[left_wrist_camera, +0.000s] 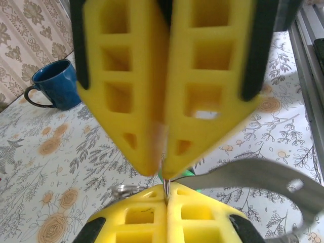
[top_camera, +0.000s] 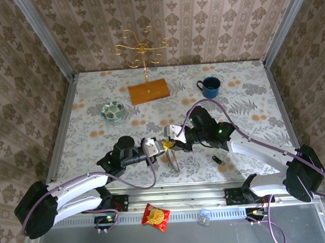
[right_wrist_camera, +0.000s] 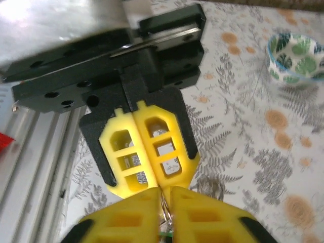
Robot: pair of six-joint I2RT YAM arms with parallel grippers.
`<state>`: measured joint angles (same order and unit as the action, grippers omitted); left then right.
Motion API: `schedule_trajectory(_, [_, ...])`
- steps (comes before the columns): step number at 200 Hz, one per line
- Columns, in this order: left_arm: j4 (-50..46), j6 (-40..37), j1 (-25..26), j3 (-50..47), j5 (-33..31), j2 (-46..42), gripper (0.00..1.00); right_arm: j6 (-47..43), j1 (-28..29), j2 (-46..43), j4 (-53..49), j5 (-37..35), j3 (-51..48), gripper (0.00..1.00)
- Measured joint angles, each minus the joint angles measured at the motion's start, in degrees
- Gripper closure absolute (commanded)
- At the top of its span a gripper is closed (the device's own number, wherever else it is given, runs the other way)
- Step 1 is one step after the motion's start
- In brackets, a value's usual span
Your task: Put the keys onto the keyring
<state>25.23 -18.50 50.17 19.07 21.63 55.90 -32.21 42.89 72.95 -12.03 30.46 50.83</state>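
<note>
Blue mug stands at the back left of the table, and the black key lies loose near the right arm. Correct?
Not quite. The mug stands at the back right, not the back left, as the top view shows. The black key does lie loose near the right arm.

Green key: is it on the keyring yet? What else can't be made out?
Green key: left wrist view, just a sliver behind the left claw; threading hidden.
Keyring: blurred, cut by the right edge.
Top view: the pinch point is too small to read.
</note>
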Motion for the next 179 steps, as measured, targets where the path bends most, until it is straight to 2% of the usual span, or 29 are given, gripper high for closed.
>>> schedule_trajectory(68, [0.0, -0.6, 0.0, 0.0, 0.1, -0.7, 1.00, 5.9, -2.0, -8.8, 3.8, -2.7, -9.4, 0.63])
schedule_trajectory(132, [0.1, -1.3, 0.1, 0.0, 1.6, -0.7, 1.00, 7.2, -2.0, -5.6, 6.8, -2.6, -9.6, 0.64])
schedule_trajectory(179, [1.0, -1.3, 0.1, 0.0, 2.8, -0.7, 1.00, 7.1, -2.0, -3.8, 10.6, 0.2, -9.6, 0.68])
